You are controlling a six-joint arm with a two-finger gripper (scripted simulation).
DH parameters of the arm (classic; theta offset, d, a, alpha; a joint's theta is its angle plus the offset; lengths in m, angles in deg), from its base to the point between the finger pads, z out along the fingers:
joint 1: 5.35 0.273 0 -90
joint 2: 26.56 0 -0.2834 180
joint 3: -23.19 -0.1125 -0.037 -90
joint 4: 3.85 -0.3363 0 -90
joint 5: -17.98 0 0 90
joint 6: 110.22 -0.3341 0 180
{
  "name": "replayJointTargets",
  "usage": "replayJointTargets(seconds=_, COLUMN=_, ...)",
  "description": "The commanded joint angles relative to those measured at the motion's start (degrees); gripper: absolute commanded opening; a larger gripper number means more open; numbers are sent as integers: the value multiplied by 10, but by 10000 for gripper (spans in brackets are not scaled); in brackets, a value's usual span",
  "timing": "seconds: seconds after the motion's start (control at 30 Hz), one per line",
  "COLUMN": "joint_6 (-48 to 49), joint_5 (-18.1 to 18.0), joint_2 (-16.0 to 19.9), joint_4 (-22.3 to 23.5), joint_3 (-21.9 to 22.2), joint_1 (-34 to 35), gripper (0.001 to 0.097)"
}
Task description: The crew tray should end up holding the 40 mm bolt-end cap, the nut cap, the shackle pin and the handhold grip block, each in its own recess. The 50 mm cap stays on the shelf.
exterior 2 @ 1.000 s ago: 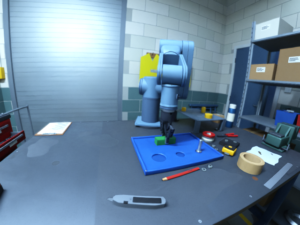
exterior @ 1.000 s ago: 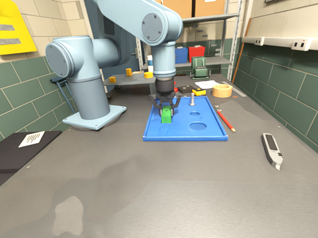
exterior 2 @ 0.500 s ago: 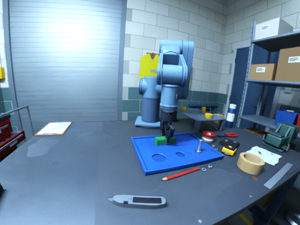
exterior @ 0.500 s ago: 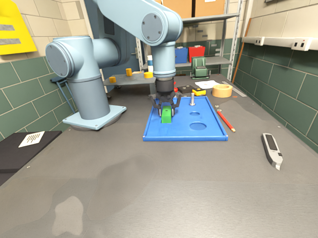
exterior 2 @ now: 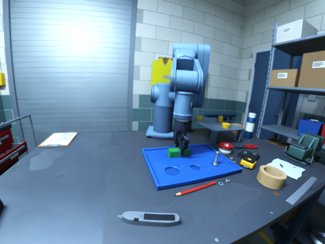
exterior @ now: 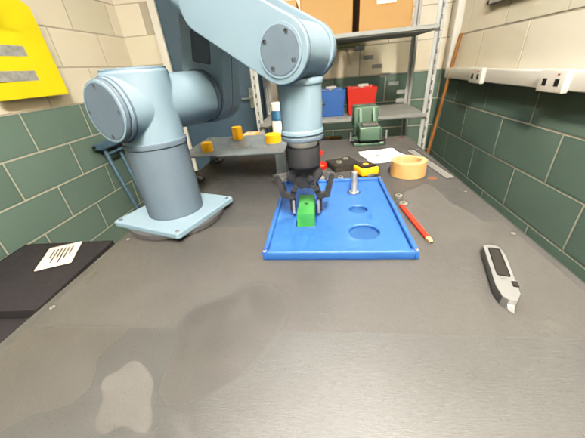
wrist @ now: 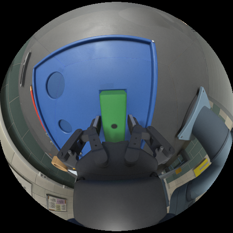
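Observation:
On the blue crew tray (exterior: 341, 221) (exterior 2: 189, 162) (wrist: 97, 88) in the middle of the bench, the green handhold grip block (exterior: 305, 210) (exterior 2: 178, 152) (wrist: 113, 115) sits in its rectangular recess, and the steel shackle pin (exterior: 353, 182) (exterior 2: 215, 158) stands upright in a recess at the tray's far corner. Two round recesses (exterior: 364, 231) (exterior: 358, 209) are empty. My gripper (exterior: 306, 205) (exterior 2: 182, 151) (wrist: 114, 124) is straight over the block's middle, open, holding nothing. Three yellow caps (exterior: 273, 138) (exterior: 236, 132) (exterior: 207, 147) stand on the low shelf behind the arm.
The tray's raised rim surrounds the gripper. A red pencil (exterior: 415, 222) and loose nuts lie beside the tray's right edge, with a tape roll (exterior: 408, 166), a tape measure (exterior: 366, 169) and a vise (exterior: 367, 125) beyond it. A utility knife (exterior: 501, 276) lies near the right edge.

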State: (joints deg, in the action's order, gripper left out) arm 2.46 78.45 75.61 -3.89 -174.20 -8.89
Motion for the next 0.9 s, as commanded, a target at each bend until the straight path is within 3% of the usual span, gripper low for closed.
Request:
replayJointTargets(seconds=0.0, joint_6=0, joint_5=0, joint_2=0, joint_4=0, joint_3=0, joint_1=0, gripper=600)
replayJointTargets(seconds=0.4, joint_6=0, joint_5=9, joint_2=-6, joint_4=0, joint_3=3, joint_1=0, gripper=600)
replayJointTargets(seconds=0.87, joint_6=0, joint_5=47, joint_2=-31, joint_4=0, joint_3=17, joint_1=0, gripper=600)
